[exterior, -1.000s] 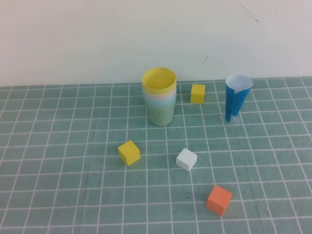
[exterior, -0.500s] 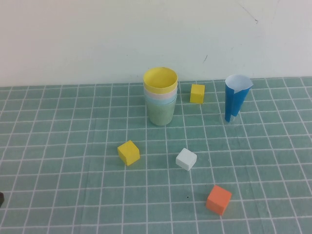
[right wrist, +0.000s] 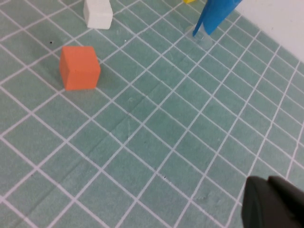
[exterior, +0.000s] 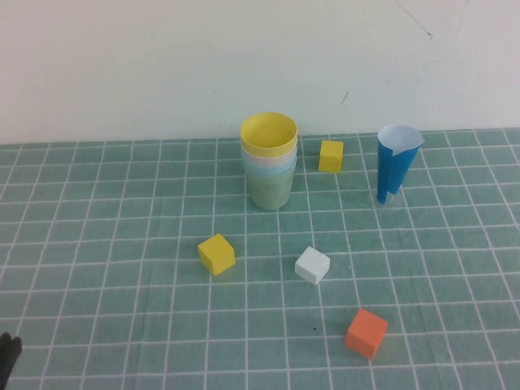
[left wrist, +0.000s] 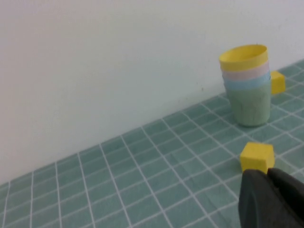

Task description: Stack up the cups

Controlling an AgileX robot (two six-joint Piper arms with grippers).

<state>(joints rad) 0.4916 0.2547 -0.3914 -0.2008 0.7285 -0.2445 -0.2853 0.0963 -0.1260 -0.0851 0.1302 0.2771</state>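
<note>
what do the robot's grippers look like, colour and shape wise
Little of either shows. The left gripper is black with a matte finish, its two fingers thick with rounded tips. In the high view only a small black tip pokes in at the lower left corner. The right gripper looks the same: black, matte, blunt and rounded. No cables, markings or arm links can be seen.

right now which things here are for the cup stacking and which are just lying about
Job: stacked cups, yellow on top, then pink, blue, green.

Lying about: blue cone cup, two yellow cubes, white cube, orange cube.
</note>
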